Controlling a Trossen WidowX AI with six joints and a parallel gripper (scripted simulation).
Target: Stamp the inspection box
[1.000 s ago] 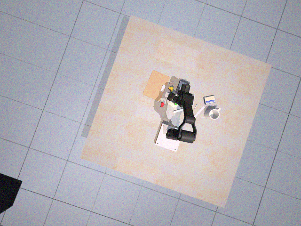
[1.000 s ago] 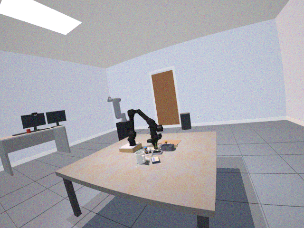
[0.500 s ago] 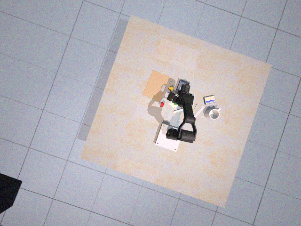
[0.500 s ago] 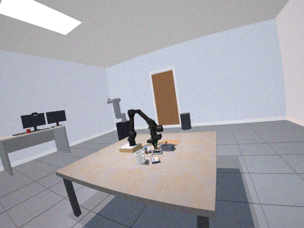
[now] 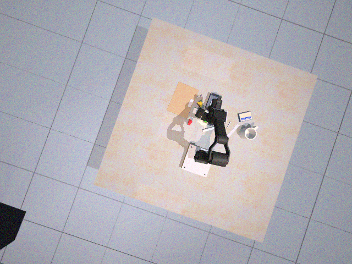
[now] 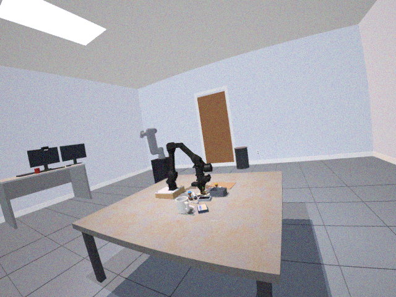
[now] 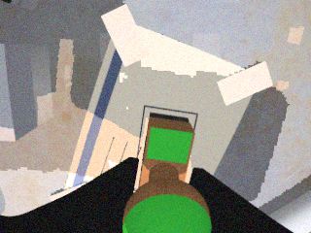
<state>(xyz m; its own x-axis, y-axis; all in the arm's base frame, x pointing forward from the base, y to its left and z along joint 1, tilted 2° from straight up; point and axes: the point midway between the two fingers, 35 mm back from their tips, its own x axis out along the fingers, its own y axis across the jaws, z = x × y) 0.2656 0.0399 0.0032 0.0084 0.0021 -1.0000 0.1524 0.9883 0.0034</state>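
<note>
My gripper [image 5: 203, 118] [image 6: 202, 191] [image 7: 163, 173] is shut on a brown stamp with a green top label [image 7: 169, 145] and a round green knob. The stamp is upright over the pale card [image 7: 165, 89], its block within the thin dark outline of the inspection box [image 7: 171, 110] in the wrist view. Whether its face touches the card is hidden, and so is any print under it. White tape strips cross two card corners. A dark pad in a light case [image 6: 205, 198] lies near the gripper in the exterior view; I cannot tell for certain that it is the ink pad.
A yellow-topped item [image 5: 199, 103] [image 6: 216, 184], a red one [image 5: 190, 122] and a blue-knobbed one [image 6: 189, 192] stand nearby. A dark grey box [image 6: 218, 192], a white mug [image 5: 250, 133] [image 6: 182, 205], a blue-and-white box [image 5: 245, 116] [image 6: 202, 208] and a tan sheet [image 5: 181, 98] surround the work area.
</note>
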